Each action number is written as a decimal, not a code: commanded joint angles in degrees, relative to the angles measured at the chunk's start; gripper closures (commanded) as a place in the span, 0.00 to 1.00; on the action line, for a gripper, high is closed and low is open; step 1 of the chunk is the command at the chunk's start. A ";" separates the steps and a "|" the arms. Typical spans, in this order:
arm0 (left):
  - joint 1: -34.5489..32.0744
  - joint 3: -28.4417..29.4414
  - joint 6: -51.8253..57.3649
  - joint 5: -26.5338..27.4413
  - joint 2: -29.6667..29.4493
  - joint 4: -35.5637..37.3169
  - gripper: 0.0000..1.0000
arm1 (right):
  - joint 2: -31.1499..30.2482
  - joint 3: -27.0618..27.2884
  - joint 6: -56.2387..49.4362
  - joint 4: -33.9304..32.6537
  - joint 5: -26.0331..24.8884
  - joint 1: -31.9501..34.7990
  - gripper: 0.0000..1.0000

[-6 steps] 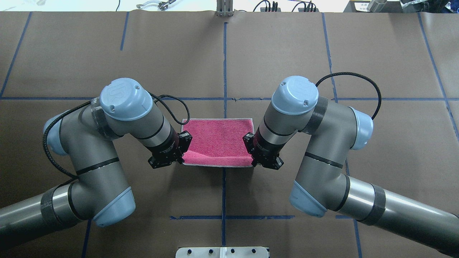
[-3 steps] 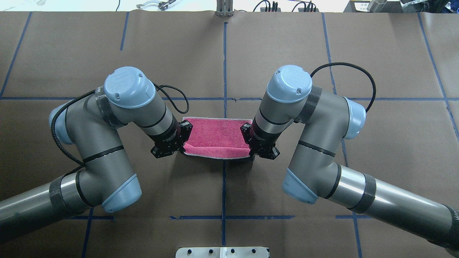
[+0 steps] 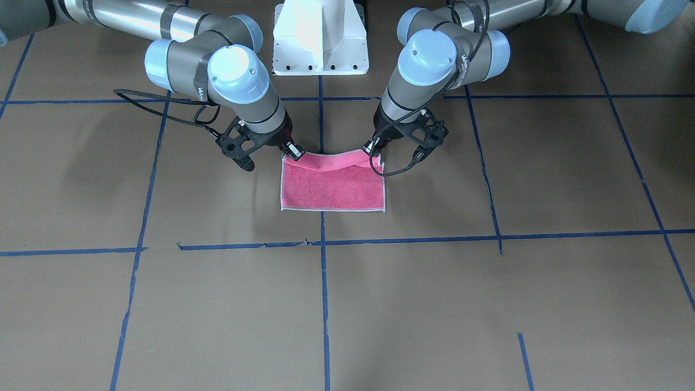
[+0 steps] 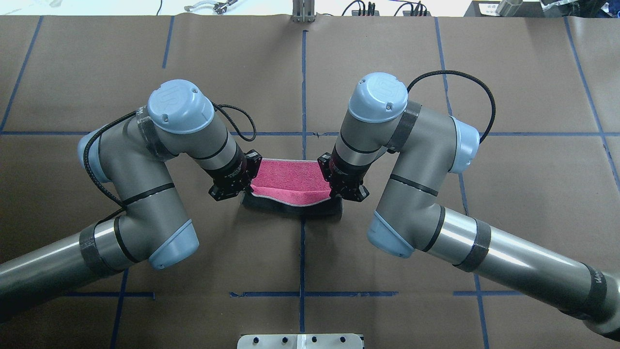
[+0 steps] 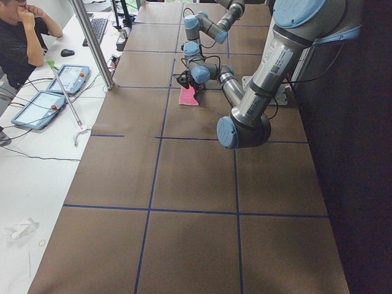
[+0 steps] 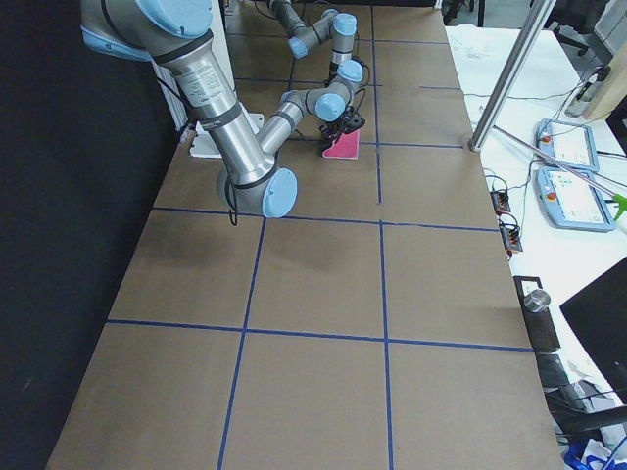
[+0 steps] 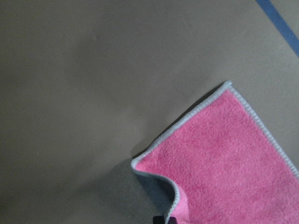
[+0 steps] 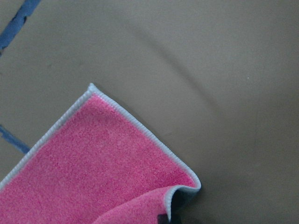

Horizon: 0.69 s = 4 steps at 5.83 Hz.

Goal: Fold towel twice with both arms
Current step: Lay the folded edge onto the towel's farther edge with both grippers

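The towel (image 4: 288, 178) lies pink face up at the table's middle, and its edge nearest the robot is lifted and curled over, so the dark grey underside (image 4: 290, 208) shows. My left gripper (image 4: 248, 189) is shut on the lifted left corner. My right gripper (image 4: 332, 194) is shut on the lifted right corner. In the front-facing view the towel (image 3: 332, 187) has its far part flat, with the left gripper (image 3: 374, 150) and right gripper (image 3: 294, 152) at its raised edge. The left wrist view shows the towel (image 7: 224, 158) with a curled corner; the right wrist view shows the towel (image 8: 103, 163) the same.
The table is covered in brown paper (image 4: 310, 72) with blue tape lines (image 4: 303, 87). The white pedestal base (image 3: 320, 38) stands behind the towel. An operator (image 5: 24, 30), teach pendants (image 5: 67, 76) and a metal post (image 5: 92, 43) are beyond the far table edge.
Both arms have moved forward, away from the base, carrying the towel's near edge up and over toward the far edge. The dark grey underside now shows beneath the lifted edge.
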 commanded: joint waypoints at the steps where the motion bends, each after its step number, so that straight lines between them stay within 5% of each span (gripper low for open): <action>1: -0.87 1.20 -0.42 0.00 -0.36 -1.20 1.00 | 1.38 -3.30 -0.34 1.50 0.61 1.23 1.00; 4: -2.28 6.27 -4.35 0.00 -0.45 -9.15 1.00 | 1.30 -6.32 0.19 6.44 2.36 2.63 1.00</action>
